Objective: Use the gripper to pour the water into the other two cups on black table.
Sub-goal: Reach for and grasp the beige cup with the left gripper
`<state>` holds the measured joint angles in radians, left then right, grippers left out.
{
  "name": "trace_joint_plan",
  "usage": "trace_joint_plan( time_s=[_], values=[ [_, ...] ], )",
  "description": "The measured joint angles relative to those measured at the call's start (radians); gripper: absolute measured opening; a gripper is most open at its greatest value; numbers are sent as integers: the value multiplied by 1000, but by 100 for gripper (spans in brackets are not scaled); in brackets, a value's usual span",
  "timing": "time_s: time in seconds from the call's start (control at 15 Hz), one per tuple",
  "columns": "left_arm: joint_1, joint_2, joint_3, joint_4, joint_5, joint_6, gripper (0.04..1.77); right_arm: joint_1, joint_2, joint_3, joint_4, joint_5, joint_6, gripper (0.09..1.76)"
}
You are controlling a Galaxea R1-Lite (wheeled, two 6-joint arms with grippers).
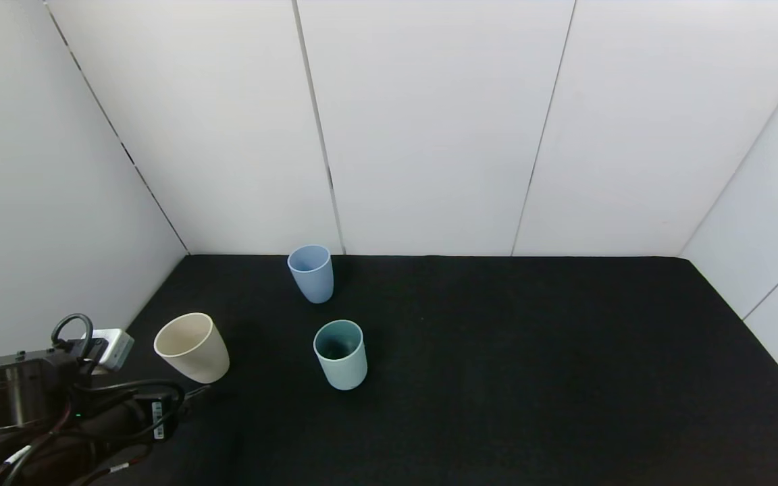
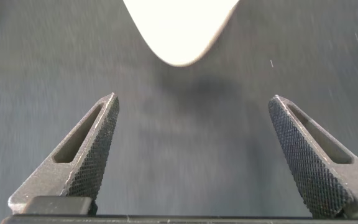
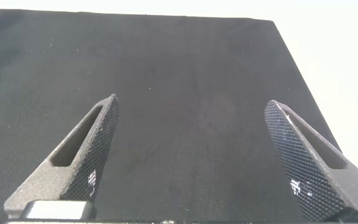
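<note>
Three tumblers upright on the black table (image 1: 531, 378), all toward its left side. Pale blue cup (image 1: 311, 273) farthest back, close to the white wall panels (image 1: 429, 121). Teal cup (image 1: 341, 354) nearer the robot and just right of it, dark inside showing, apart from the blue one. Cream cup (image 1: 192, 346) off to the left, near the table's left edge, well clear of both. Left gripper (image 2: 191, 115) low at the near-left corner, just short of the cream cup, fingers (image 2: 86, 155) spread wide, nothing between them, only black felt and the cup's pale base ahead in the left wrist view. Left arm's dark wrist and looping cables visible at the head view's lower left. Right gripper (image 3: 191, 115) out of the head view, jaws likewise wide and empty, over bare table on the right side, with slivers of the blue and teal cups at the far edge of the right wrist view.
</note>
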<state>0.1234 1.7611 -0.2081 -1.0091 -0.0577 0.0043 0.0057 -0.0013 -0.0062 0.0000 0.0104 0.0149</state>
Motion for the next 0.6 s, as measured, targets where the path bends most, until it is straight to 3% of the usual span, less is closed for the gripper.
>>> trace_joint_plan(
  time_s=[0.4,0.6],
  values=[
    [23,213,-31,-314,-3,0,172,0,0,0,0,0,0,171],
    [25,261,-57,-336,-11,0,172,0,0,0,0,0,0,171]
  ],
)
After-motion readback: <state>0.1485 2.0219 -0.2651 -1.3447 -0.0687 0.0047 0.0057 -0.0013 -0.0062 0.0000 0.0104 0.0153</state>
